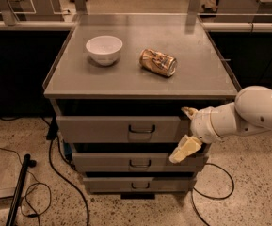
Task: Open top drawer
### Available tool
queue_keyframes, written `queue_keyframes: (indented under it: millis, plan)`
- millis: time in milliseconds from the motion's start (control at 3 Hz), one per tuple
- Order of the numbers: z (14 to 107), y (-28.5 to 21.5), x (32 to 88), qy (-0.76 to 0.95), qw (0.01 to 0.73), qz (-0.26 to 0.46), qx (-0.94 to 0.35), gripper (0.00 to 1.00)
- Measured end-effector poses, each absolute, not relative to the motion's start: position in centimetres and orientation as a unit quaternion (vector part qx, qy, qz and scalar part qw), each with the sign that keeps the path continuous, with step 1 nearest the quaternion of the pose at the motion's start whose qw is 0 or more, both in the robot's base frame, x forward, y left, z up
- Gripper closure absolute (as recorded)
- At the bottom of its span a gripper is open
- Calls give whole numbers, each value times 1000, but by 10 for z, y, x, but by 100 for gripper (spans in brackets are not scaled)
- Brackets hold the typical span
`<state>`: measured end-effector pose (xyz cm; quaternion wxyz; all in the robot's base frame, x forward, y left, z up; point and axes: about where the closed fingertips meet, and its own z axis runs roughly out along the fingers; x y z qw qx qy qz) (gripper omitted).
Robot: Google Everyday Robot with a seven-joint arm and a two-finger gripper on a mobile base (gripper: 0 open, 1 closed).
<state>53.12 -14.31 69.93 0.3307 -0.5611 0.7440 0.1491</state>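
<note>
While tool [187,130] hangs released | top drawer [93,128] front just left | handle [141,128] apart from tool

I read the top drawer [102,128] as grey painted metal with a flat, matt front; its loop handle [141,129] is dark and smooth. The cabinet top [126,76] is grey with a dull sheen and faint reflections at its far edge. The bowl [104,49] looks like glossy white glazed ceramic. The can [158,62] is metal with a shiny gold-brown printed skin. The gripper [181,135], at the right end of the top drawer's front, has smooth, cream, plastic-looking fingers [186,148] set wide apart. The arm [248,114] has a smooth white shell. The floor [248,197] is speckled stone, lightly polished.
</note>
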Motion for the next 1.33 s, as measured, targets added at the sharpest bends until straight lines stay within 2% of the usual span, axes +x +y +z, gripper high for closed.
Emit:
queue_keyframes:
  millis: [1000,1333]
  plan:
    - [656,-135,560,748,334,145,-555,0]
    - [656,-135,560,748,334,145,-555,17]
